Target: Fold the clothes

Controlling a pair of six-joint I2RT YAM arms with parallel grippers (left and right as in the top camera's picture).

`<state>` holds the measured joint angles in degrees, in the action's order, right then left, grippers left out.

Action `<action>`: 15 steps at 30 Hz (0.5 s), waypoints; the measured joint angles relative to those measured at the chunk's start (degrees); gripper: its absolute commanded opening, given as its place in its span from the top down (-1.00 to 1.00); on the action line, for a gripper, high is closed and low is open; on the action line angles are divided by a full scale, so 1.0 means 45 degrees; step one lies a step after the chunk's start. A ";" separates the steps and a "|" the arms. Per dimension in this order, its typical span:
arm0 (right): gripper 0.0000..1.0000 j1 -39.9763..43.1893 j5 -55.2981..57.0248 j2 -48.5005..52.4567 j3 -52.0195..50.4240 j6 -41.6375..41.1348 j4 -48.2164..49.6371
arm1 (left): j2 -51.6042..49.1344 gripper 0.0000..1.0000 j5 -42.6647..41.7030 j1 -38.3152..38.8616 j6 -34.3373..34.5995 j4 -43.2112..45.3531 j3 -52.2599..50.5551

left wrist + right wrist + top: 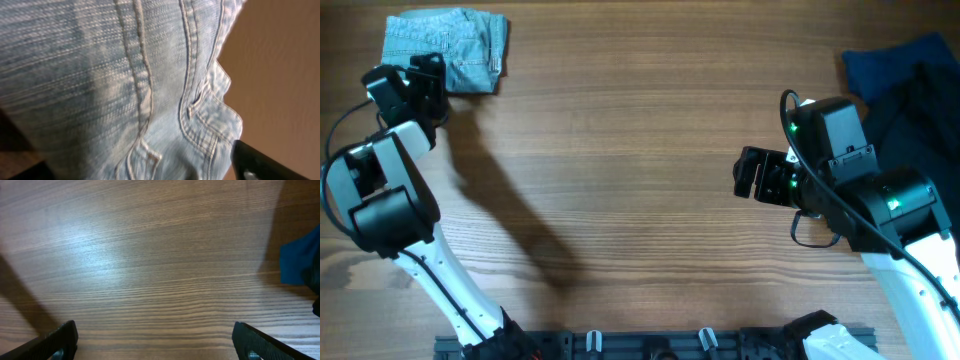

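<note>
Clothes (125, 85): faded blue denim, folded compact, seen close up from the left wrist; laid at 10 o'clock on the table (620, 150).
Left gripper (428, 72): spread wide at the denim's 7 o'clock edge, nothing clamped.
Right gripper (155, 342): spread wide, nothing held, poised over bare wood.
Dark blue cloth (910, 70): piled at 2 o'clock.

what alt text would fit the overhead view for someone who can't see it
A folded pair of light blue denim shorts lies at the far left corner of a wooden table, with the left arm reaching to its near edge. The right arm is over bare wood, jaws open, beside a dark navy fabric pile.
</note>
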<state>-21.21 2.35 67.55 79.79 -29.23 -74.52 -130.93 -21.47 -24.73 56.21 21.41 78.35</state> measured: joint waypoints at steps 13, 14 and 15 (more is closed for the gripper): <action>-0.99 0.0000 0.0000 0.0005 0.0000 0.0000 -0.0005 | 0.2322 -0.99 -0.1005 -0.0165 0.0039 -0.5066 -0.0457; -1.00 0.0000 0.0000 0.0005 0.0000 0.0000 -0.0005 | 0.2798 -0.99 -0.1030 -0.0165 0.0039 -0.5697 -0.0505; -1.00 0.0000 0.0000 0.0005 0.0000 0.0000 -0.0005 | 0.3395 -0.99 -0.1039 -0.0165 0.0005 -0.6431 -0.0525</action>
<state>-21.21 2.35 67.57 79.79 -29.23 -74.54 -115.66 -26.15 -25.47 56.23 -7.53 75.99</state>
